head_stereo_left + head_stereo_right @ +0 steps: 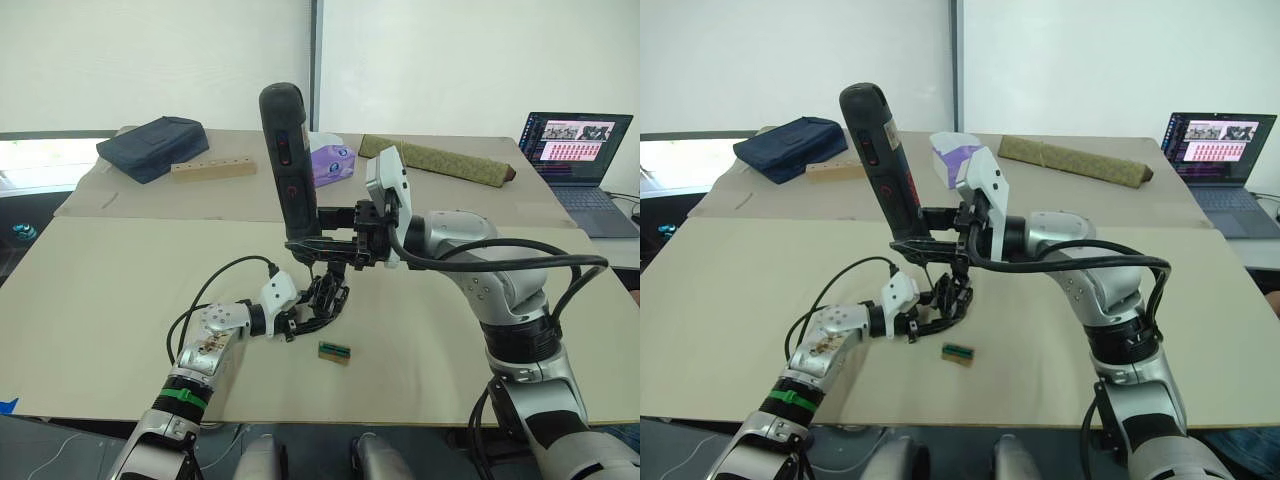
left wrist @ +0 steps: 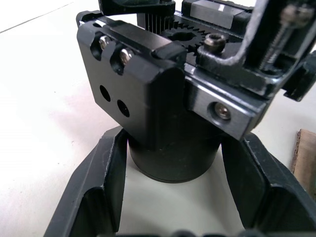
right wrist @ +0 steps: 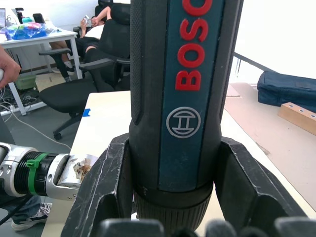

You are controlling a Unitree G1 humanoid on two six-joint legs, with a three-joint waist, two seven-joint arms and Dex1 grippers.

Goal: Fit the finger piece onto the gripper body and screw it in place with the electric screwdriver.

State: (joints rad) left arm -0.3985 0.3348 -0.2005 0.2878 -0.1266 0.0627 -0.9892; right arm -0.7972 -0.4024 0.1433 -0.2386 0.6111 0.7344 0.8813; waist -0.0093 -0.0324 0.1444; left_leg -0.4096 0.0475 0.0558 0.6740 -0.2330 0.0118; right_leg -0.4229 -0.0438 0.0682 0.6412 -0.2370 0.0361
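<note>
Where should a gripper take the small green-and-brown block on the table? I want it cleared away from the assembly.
Take the green-and-brown block across its two long sides, coming straight down from above. It lies flat and low on the table, so only a top approach gets fingers on both sides. It sits apart from the gripper body held by the left gripper, leaving room to descend.

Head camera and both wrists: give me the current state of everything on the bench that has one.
electric screwdriver: upright, clamped in the right pincer, bit end down over the gripper body.
gripper body: standing on the table, round base between the left pincer fingers.
small green-and-brown block: lying loose on the table.
laptop: open, screen lit.
</note>
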